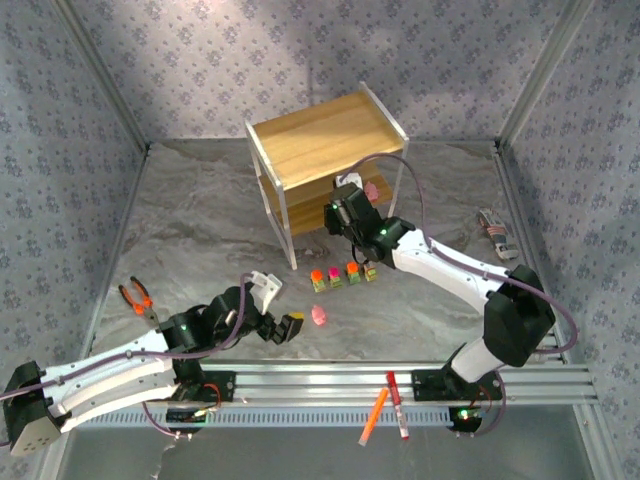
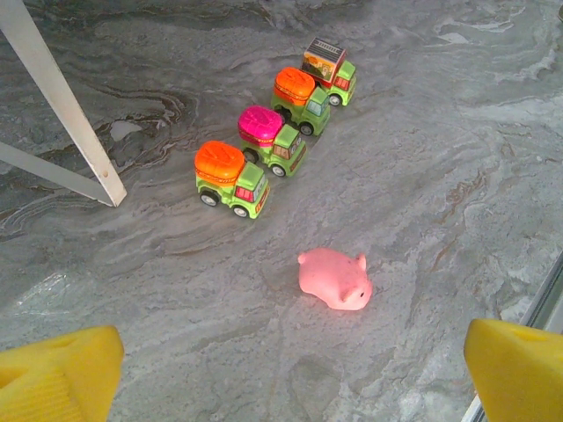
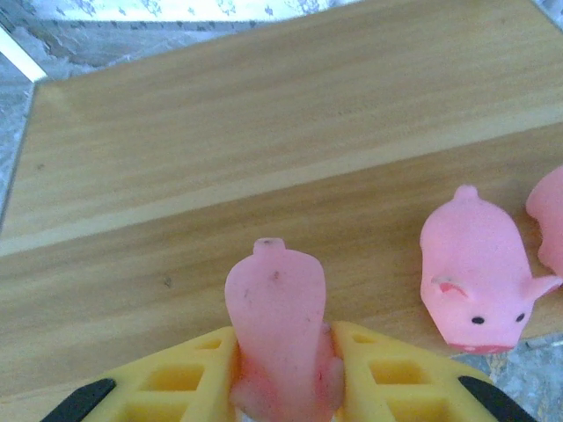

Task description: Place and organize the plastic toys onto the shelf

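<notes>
Marker pens: an orange marker (image 1: 374,416) and a red marker (image 1: 397,405) lie on the near rail between the arm bases.
Left gripper (image 1: 280,308): low over the table (image 2: 457,176), jaws released and wide apart, yellow pads (image 2: 62,374) empty.
Loose pig (image 2: 334,279): pink, on the table just ahead of the left gripper, not touching it.
Pliers (image 1: 137,297): orange-handled, on the table well to the left.
Trucks: four in a diagonal row beyond the loose pig, from the near orange-topped truck (image 2: 230,178) through the pink-topped truck (image 2: 271,139) and far orange-topped truck (image 2: 302,99) to the grey-topped truck (image 2: 330,70).
Right gripper (image 3: 281,360): clenched on a held pig (image 3: 275,308), over the lower board (image 3: 264,132); contact with the wood cannot be told.
Shelf (image 1: 325,140): behind the trucks, top board bare.
Shelved pigs: one shelved pig (image 3: 479,272) on the lower board, right of the held pig; an edge pig (image 3: 550,215) just beside it.
</notes>
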{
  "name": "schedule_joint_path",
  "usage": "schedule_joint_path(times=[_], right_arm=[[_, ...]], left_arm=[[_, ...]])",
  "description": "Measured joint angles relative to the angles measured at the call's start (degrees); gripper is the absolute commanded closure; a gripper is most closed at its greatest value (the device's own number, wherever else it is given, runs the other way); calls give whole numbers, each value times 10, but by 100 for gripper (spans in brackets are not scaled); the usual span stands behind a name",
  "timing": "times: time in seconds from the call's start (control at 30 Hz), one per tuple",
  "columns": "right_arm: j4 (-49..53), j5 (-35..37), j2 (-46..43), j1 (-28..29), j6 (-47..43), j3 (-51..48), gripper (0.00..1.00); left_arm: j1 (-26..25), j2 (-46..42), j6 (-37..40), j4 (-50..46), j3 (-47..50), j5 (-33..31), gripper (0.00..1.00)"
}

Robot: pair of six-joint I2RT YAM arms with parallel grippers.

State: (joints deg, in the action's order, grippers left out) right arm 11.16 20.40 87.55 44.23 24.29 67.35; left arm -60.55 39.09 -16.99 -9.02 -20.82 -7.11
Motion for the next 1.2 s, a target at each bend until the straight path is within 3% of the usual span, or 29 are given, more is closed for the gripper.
schedule_joint_path(times=[0.2, 1.2], right_arm=[[-7, 10, -8, 3, 0, -36, 70], [-43, 13, -2, -4, -13, -35, 69]], left_arm=[[0, 0, 0, 0, 0, 0, 0], [0, 11, 0, 0, 0, 0, 1]])
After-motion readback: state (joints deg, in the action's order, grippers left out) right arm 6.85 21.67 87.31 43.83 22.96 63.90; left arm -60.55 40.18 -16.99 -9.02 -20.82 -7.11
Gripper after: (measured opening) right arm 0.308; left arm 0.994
